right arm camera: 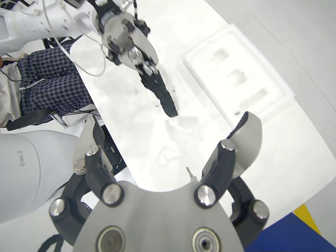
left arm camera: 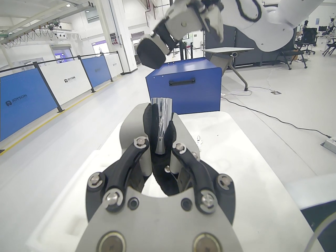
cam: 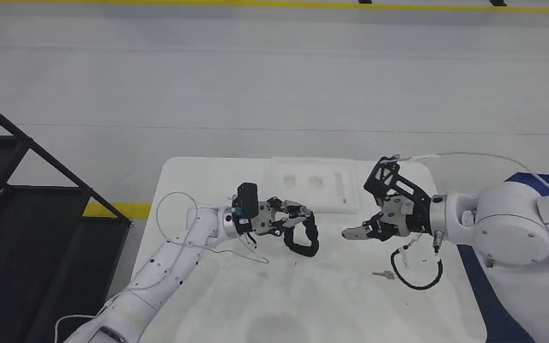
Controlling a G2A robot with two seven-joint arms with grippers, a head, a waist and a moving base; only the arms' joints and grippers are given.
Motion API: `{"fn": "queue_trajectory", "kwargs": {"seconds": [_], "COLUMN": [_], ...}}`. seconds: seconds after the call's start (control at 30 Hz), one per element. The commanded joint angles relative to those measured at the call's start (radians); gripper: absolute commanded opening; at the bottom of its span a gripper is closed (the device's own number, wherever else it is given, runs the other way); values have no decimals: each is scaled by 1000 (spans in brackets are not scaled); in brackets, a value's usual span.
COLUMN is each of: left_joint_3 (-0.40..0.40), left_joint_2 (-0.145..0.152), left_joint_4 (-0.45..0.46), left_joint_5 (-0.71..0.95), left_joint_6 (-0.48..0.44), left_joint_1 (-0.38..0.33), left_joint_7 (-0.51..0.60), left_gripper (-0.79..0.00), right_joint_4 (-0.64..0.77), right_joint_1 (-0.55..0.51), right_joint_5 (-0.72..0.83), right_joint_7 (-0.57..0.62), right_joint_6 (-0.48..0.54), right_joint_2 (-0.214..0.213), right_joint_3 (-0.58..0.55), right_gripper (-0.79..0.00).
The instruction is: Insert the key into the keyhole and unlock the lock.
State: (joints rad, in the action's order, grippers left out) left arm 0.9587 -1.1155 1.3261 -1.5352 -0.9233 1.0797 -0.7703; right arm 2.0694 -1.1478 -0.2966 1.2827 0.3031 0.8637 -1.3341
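white table [cam: 326, 300] | white foam tray [cam: 313, 199], three recesses, at far edge | blue cabinet [left arm camera: 183, 90] beyond | black rack [cam: 51, 249] beside

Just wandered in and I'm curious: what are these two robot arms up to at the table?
The left gripper is shut on a shiny metal lock, holding it above the white table. The right gripper is open and empty. The small key lies on the table near the right arm, not yet picked up.
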Motion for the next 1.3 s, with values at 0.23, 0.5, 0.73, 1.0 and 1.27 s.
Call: {"fn": "queue_trajectory", "kwargs": {"seconds": [0.23,0.5,0.73,1.0,1.27], "left_joint_3": [48,44,38,38,38], "left_joint_2": [26,51,61,61,61], "left_joint_4": [7,4,5,5,5], "left_joint_5": [-40,-26,0,0,0], "left_joint_6": [-80,-89,-89,-89,-89], "left_joint_1": [9,3,2,2,2], "left_joint_7": [-46,-38,-38,-38,-38], "left_gripper": [-785,-785,-785,-785,-785], "right_joint_4": [-8,35,43,-32,-84], "right_joint_1": [-181,-359,-473,-518,-479], "right_joint_5": [-194,-360,-339,-240,-234], "right_joint_7": [44,29,-2,-66,-47], "right_joint_6": [-62,-191,-332,-401,-484], "right_joint_2": [-26,-40,-40,-33,-26], "right_joint_3": [-70,-132,-198,-213,-155], "right_gripper": [0,0,0,0,0]}}
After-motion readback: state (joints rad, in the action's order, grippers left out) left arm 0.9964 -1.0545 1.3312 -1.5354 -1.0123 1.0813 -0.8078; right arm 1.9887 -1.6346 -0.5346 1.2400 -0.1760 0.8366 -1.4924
